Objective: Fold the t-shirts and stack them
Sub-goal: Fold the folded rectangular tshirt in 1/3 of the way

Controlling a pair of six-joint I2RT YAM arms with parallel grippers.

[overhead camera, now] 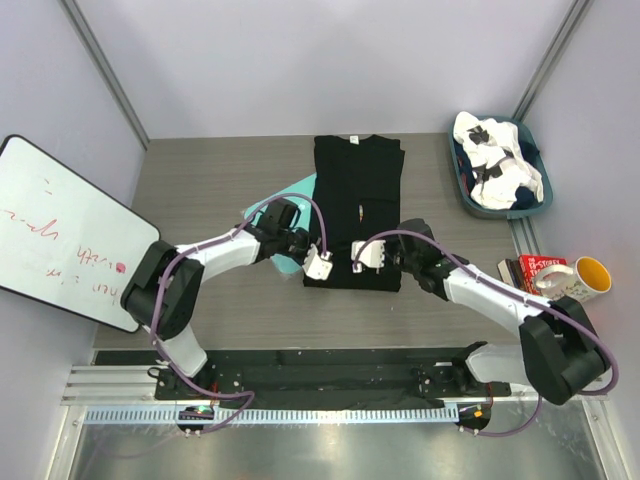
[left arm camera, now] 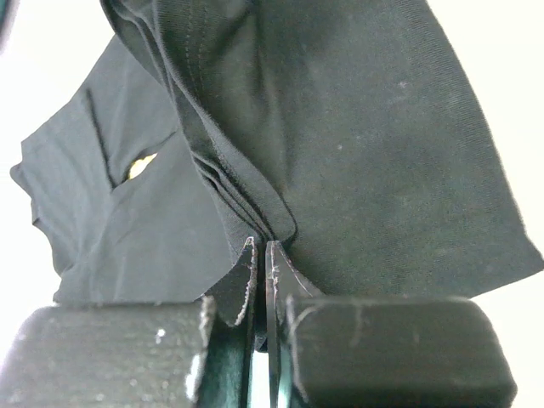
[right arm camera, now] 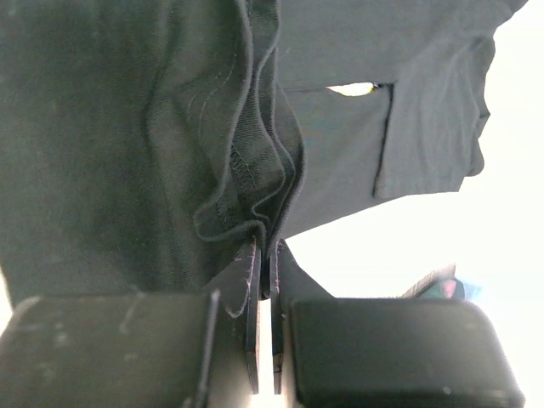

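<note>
At the middle of the bench (overhead camera: 200, 190), top view: the black t-shirt (overhead camera: 358, 200) lies as a long folded strip. Its collar end is toward the far wall and its near edge is at the two hands. The left arm reaches in from the left, forearm low and angled toward centre, with the left hand (overhead camera: 320, 264) at the near-left corner of the strip. The right arm mirrors it from the right, with the right hand (overhead camera: 366, 255) on the same near edge, just beside the left hand. A teal board (overhead camera: 262, 210) shows from under the shirt's left side. The white t-shirt (overhead camera: 497, 165) with black patches sits crumpled in a blue basket (overhead camera: 462, 185) at the far right, well apart from the black one. A whiteboard (overhead camera: 60, 230) leans at the left, and a mug (overhead camera: 585, 278) stands at the right edge. Left wrist view: the fingertips (left arm camera: 246, 265) are pressed nearly together, pinching a bunch of stacked black folds that rise straight from the tips. More of the shirt spreads flat beyond, and the background is washed out. Right wrist view: the fingertips (right arm camera: 249, 270) are likewise narrow, clamped on several layered hems with visible stitching, and the cloth fans away up and to the left. Both hands grip the black t-shirt.
</note>
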